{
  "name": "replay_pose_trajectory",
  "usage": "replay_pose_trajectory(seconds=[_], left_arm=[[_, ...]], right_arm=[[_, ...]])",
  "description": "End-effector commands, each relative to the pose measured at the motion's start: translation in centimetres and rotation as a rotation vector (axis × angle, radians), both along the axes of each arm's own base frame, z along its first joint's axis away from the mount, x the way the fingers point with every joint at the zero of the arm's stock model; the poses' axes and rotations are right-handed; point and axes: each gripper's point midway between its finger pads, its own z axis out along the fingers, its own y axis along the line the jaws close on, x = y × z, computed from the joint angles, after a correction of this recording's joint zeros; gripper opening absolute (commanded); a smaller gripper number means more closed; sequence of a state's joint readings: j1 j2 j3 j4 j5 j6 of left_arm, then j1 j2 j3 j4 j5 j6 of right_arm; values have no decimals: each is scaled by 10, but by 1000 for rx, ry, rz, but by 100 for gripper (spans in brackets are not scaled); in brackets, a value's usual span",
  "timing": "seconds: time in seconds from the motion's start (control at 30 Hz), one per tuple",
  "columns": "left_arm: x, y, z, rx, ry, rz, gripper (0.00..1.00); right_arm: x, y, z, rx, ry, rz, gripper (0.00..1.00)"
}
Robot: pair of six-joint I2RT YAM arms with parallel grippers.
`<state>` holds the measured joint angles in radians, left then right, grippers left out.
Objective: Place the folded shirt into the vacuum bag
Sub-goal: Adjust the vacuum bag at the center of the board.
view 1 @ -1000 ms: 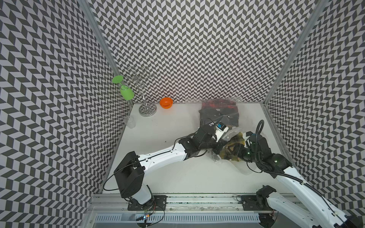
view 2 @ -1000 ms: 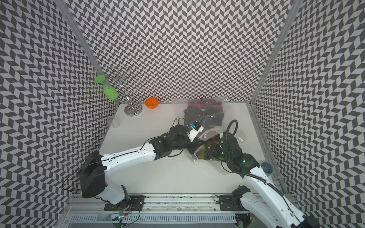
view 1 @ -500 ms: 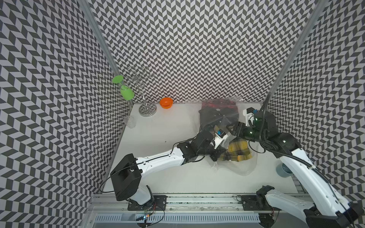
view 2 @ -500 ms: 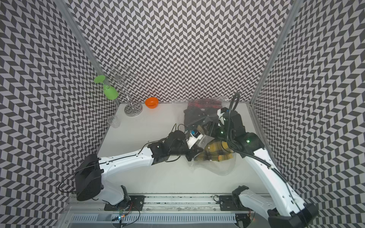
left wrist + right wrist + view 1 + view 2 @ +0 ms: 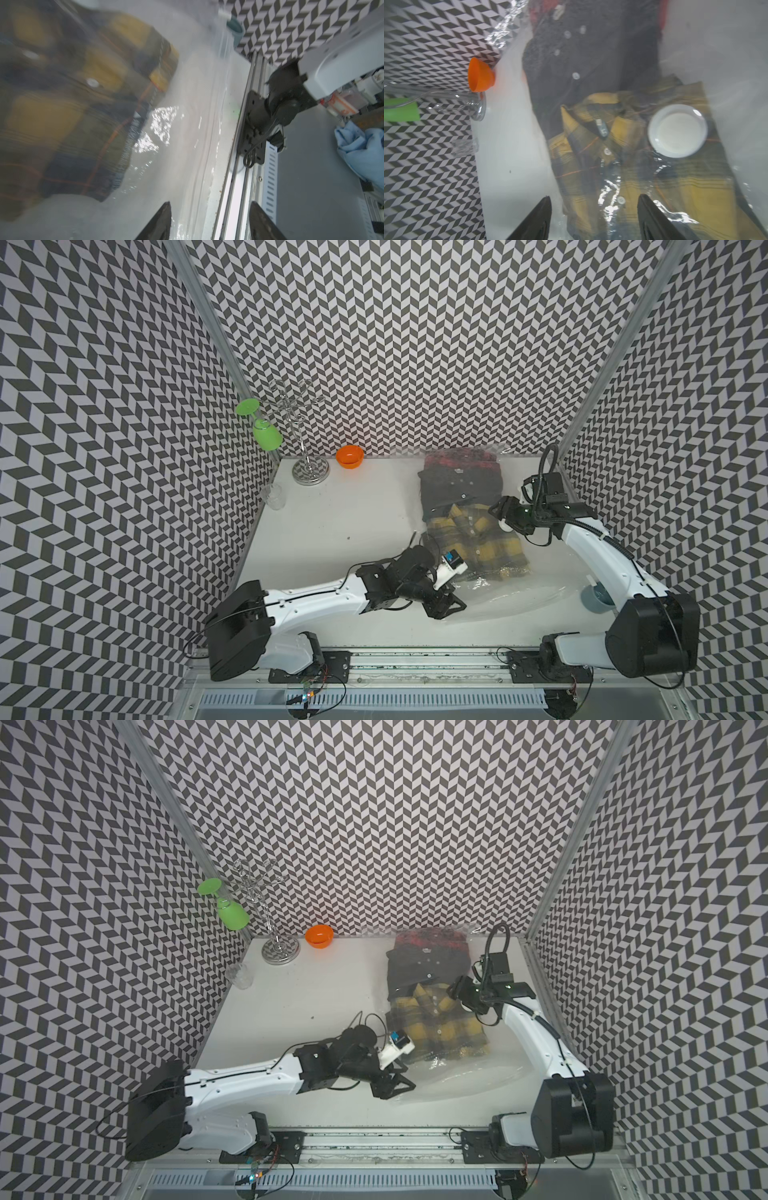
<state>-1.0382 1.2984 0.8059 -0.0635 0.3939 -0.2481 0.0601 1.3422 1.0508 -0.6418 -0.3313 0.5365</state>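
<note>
Chevron-patterned walls enclose a white desk, and the change lies on its right half. Near the front edge, the left claw has let go. 1 second ago it was clenched at the near end of the large clear crinkly plastic vacuum bag. Now its jaws stand apart, empty, just beside the bag's near left corner, and the left wrist view shows film and the desk's front rail beyond the fingers.

Just beyond, the folded yellow-and-navy plaid shirt lies flat under the film, inside the bag, where it was bunched between the 2 claws before. Farther back, the right claw has swung toward the desk's far edge. It stands released over the shirt's collar end, near the round white valve.

Deeper in the bag, a folded dark grey shirt and a red plaid shirt reach the far edge. By my reading the placing is done. Whether the bag is zipped I cannot tell.
</note>
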Motion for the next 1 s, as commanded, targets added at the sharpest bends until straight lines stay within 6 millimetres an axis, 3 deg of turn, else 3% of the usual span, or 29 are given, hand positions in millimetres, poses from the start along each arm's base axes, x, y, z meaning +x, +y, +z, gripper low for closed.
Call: replay_pose_trajectory(seconds=[0.0, 0.07, 0.13, 0.23, 0.3, 0.4, 0.47, 0.53, 0.6, 0.7, 0.83, 0.97], left_arm=[[40, 16, 18, -81, 24, 136, 58], [64, 19, 12, -72, 38, 206, 57], [74, 8, 16, -77, 30, 206, 56], [87, -13, 21, -127, 52, 214, 55], [93, -26, 15, -146, 88, 234, 55], [97, -42, -15, -105, 107, 253, 55], [95, -46, -46, -33, 121, 251, 55], [92, -41, -83, 61, 157, 267, 55], [90, -30, -106, 125, 181, 291, 54], [84, -15, -104, 134, 175, 311, 54], [78, 6, -80, 135, 150, 338, 54], [61, 39, -74, 157, 200, 367, 55]], right_arm=[[6, -14, 24, -23, -143, -18, 67], [7, -8, 20, 15, -141, -6, 67], [8, 4, 10, 62, -105, 27, 66], [3, 19, -21, 99, -30, 52, 66], [-5, 17, -40, 104, -6, 31, 66], [-22, 4, -78, 138, 72, -25, 66], [-36, -6, -106, 141, 139, -50, 66], [-49, -13, -132, 143, 197, -67, 66], [-57, -13, -143, 156, 225, -59, 66], [-52, -10, -127, 172, 182, -31, 65], [-39, -8, -77, 130, 78, 19, 66], [-34, -7, -41, 51, 8, 48, 65]])
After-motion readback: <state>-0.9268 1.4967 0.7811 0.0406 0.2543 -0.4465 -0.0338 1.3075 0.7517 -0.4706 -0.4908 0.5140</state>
